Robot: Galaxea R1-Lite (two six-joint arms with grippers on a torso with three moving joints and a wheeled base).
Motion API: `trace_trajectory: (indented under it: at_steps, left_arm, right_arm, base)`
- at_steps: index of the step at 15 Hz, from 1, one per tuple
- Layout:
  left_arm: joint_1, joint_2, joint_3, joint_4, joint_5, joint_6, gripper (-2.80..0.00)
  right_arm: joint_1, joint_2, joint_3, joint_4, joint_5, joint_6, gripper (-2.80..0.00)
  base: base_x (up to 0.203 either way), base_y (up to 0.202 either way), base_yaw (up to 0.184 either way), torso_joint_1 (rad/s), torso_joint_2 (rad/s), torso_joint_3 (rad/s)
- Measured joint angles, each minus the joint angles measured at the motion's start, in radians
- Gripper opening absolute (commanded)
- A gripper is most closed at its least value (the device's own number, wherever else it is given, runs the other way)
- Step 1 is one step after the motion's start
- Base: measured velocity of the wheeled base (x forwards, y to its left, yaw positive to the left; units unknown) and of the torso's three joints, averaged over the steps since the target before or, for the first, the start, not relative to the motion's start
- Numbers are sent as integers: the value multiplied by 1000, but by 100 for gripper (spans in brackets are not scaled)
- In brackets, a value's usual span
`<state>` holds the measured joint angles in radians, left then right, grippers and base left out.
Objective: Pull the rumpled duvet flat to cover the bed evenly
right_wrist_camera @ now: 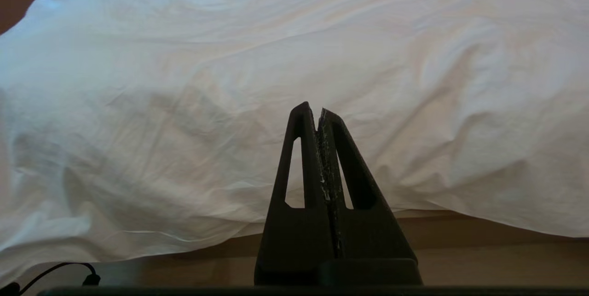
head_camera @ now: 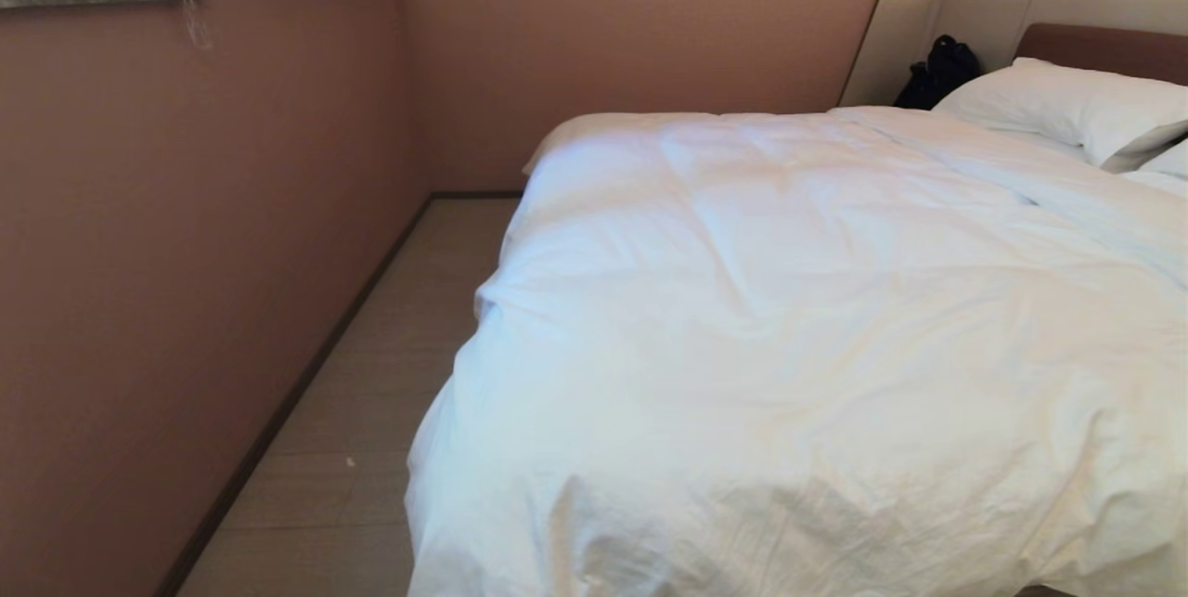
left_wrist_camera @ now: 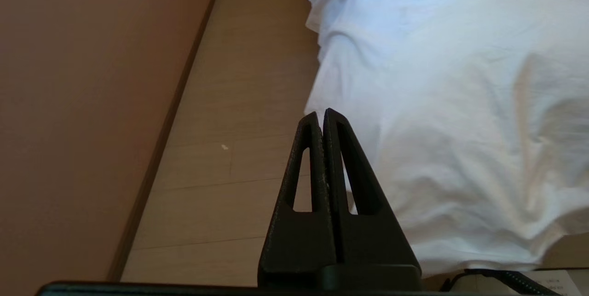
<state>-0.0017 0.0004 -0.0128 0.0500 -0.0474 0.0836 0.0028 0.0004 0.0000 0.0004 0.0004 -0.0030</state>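
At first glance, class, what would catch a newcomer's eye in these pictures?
The puffy white duvet dominates, spread over the bed and hanging off its near edge and left side, creased but mostly flat. At the far right, a pillow lies against the headboard, with a black bag to its left. Both wrist views show shut black grippers: the left gripper by the duvet's edge over the floor, the right gripper facing the duvet.

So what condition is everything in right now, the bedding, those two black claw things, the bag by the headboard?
Puffy white duvet: spread over the bed, softly creased, edge hanging down the near side.
White rectangular pillow: lying at the head, uncovered.
Black bag: leaning on the beige surround.
Left gripper: fingers shut, holding nothing, clear of the duvet.
Right gripper: fingers shut, empty, facing the duvet's near edge.
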Motion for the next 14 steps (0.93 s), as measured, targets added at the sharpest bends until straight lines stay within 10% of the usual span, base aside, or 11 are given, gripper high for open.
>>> trace_trajectory:
  at_steps: [14]
  left_arm:
    - [0,0,-1,0,1,1,-280]
  right_arm:
    - [0,0,0,0,0,0,-280]
  base:
    - [0,194,-1,2,3,1]
